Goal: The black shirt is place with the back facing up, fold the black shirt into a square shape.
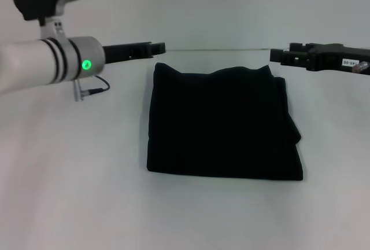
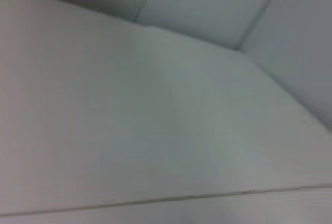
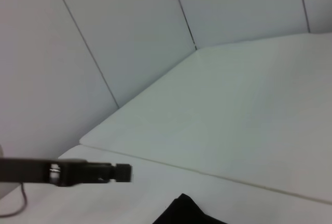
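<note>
So at this point the left gripper (image 1: 155, 47) was hanging up off the table (image 1: 69, 192) on the left side, just past the far left corner of the black shirt (image 1: 222, 125), not touching it. Honestly couldn't tell whether its fingers were spread or pressed together. It read as one dark bar in the head view, and its own wrist camera only caught bare tabletop and wall panels.

The shirt sat in the middle of the table, already folded down into a chunky, roughly square bundle. Its near edge looked pretty straight, the far edge was wavy with a couple of bumps, and the right side had a loose flap bulging out.

The right gripper (image 1: 280, 55) was over on the right, also raised and clear of the cloth, just beyond the far right corner. This one was wide open. Its wrist view showed a sliver of the shirt's corner and the left gripper farther off.

My read: the folding wasn't done yet, with the left arm moving in toward the shirt and the right one nearly still. If it were me, the way to finish well would be lifting straight up and away so nothing snags the top layer, and maybe tucking that right flap in.

Containers: none anywhere in view, so nothing to report there.
</note>
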Available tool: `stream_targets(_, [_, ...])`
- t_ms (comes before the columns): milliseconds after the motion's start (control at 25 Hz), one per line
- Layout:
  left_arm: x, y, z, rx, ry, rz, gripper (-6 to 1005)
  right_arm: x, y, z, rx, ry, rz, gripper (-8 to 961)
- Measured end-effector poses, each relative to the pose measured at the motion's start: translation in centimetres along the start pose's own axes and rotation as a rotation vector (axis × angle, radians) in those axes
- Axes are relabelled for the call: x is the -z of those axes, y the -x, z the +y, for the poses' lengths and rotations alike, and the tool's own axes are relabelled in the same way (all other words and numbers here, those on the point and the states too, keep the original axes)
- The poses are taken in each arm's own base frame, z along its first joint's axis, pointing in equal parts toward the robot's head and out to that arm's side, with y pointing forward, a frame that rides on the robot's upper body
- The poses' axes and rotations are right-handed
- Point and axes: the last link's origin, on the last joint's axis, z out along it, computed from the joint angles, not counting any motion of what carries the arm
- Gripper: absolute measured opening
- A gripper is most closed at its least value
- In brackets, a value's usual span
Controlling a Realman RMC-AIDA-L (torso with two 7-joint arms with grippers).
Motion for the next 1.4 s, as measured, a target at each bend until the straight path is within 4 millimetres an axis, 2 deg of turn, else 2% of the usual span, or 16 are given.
stream_targets(40, [0.7, -0.1, 0.3, -0.023, 0.045, 0.0, 197, 0.0, 0.0, 0.0, 0.01, 0.001, 0.0, 777])
stream_targets(240, [3.4, 0.7, 3.3, -0.208, 0.296, -0.032, 425, 0.5, -0.3, -0.1, 0.079, 0.015, 0.042, 777])
stream_targets(400, [3.5, 2.6, 4.7, -0.393, 0.39, -0.116, 565, 0.5, -0.8, 0.4, 0.199, 0.043, 0.115, 778])
stream_targets(480, [3.4, 2.9, 4.8, -0.428, 0.39, -0.139, 635, 0.2, -0.8, 0.7, 0.253, 0.05, 0.136, 778])
stream_targets(560, [3.3, 3.2, 5.0, -0.479, 0.391, -0.168, 856, -0.2, -0.9, 1.1, 0.291, 0.058, 0.151, 778])
stream_targets(800, [3.3, 3.3, 5.0, -0.574, 0.378, -0.203, 969, -1.7, -1.1, 2.2, 0.361, 0.079, 0.192, 775])
stream_targets(1400, [3.8, 3.1, 4.1, -0.603, 0.335, -0.21, 969, -1.8, -0.6, 2.3, 0.338, 0.077, 0.191, 792])
